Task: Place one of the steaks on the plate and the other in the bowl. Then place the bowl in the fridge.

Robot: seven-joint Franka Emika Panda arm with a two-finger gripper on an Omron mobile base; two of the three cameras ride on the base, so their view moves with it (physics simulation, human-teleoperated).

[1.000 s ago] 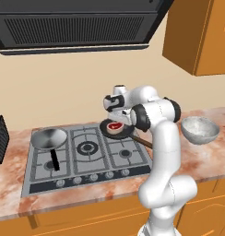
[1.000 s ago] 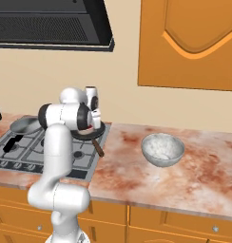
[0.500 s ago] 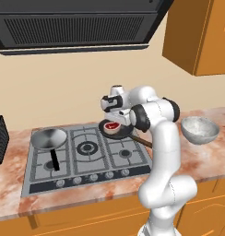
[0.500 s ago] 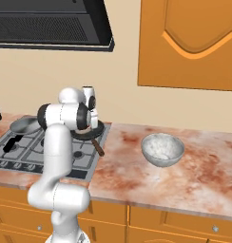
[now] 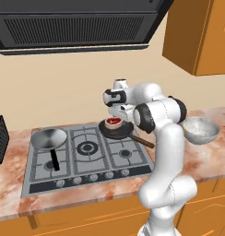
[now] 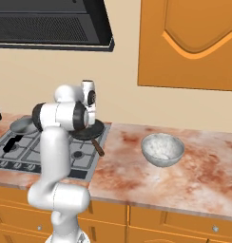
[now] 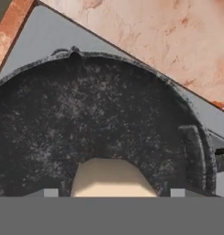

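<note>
Marble counter [image 6: 137, 166], stove [image 5: 86, 159], orange cabinets [image 6: 189, 42].

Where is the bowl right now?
The bowl sits on the marble counter right of the stove, apart from the black frying pan.

From behind on the right we see our arm [image 6: 58, 142] bent over the hob [image 6: 42, 147], its hand above the black pan [image 6: 91, 130] at the hob's back right corner. The pan's handle [image 6: 98, 147] points toward us. The bowl [image 6: 162, 149] sits upright on the bench [image 6: 184, 175], well apart from the pan.
</note>
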